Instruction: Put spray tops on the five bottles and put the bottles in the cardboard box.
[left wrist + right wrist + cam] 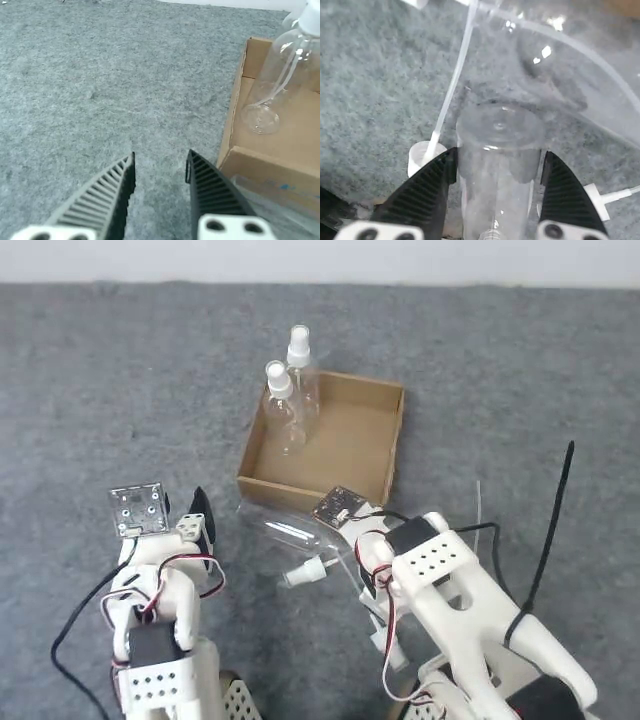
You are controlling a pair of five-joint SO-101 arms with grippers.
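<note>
Nearest, the right gripper [498,157] had a clear bottle [499,125] between its still open jaws, and a loose spray top [422,159] with its thin tube lay on the grey carpet [100,75] just beside it. The left gripper [160,160] hung over bare carpet, jaws released and holding nothing. Beyond, a second bottle [280,531] lay on its side just in front of the cardboard box [385,440], and two capped bottles [282,405] stood upright, touching, in the box's far left corner.

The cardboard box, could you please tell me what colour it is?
The cardboard box is plain light brown, best seen in the high view.
</note>
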